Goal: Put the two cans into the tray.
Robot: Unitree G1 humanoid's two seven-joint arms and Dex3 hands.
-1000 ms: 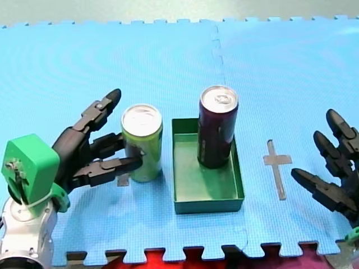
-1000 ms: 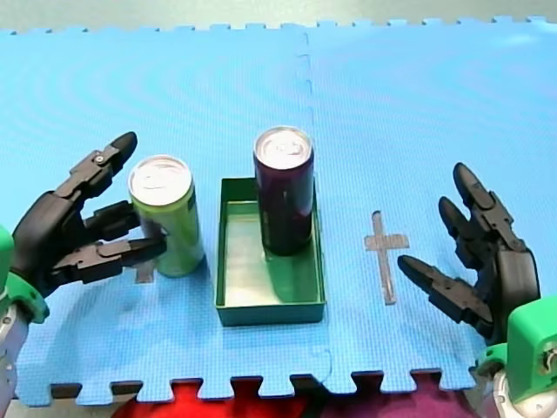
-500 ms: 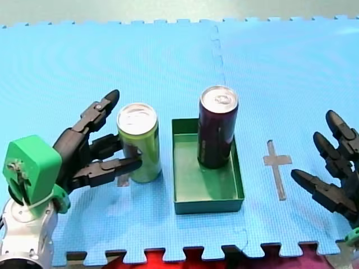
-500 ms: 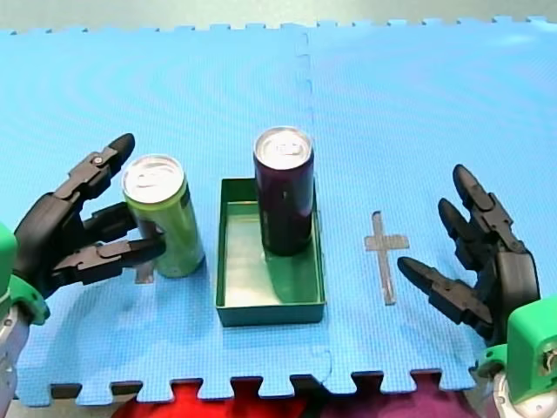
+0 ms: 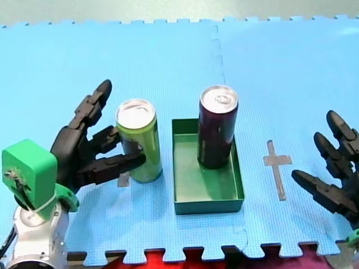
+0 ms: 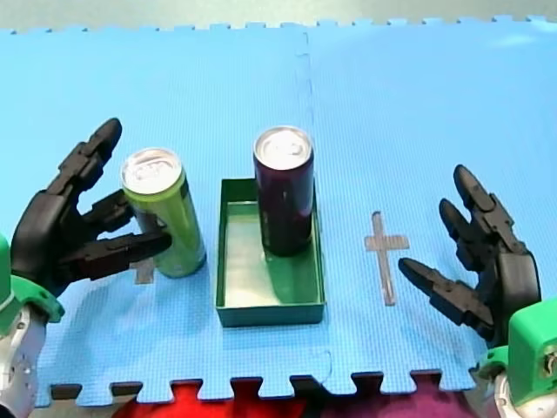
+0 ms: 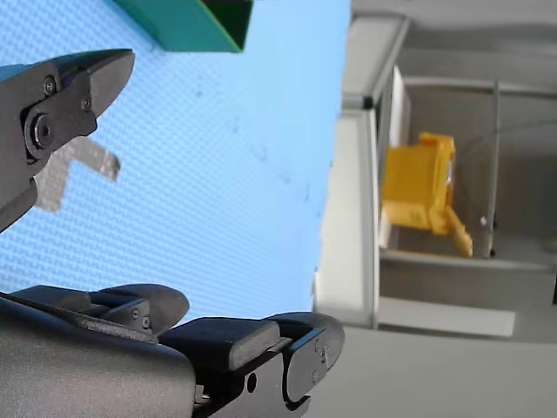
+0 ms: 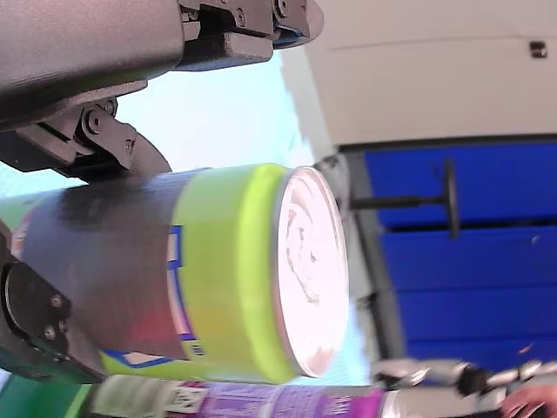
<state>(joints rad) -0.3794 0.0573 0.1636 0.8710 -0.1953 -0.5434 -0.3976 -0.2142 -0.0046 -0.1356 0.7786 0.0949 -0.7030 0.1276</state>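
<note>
The blue foam mat (image 5: 168,56) carries a green tray (image 5: 208,205) near its front edge and a grey tape cross (image 5: 276,161) right of it.

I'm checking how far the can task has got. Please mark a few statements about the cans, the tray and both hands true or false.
1. The dark purple can stands upright inside the green rectangular tray. True.
2. The lime-green can is in the tray too. False: it is over the blue foam mat, left of the tray.
3. The left hand has its fingers around the lime-green can. True.
4. The right hand holds a can. False: it holds nothing and is at the right, beside the grey tape cross.
</note>
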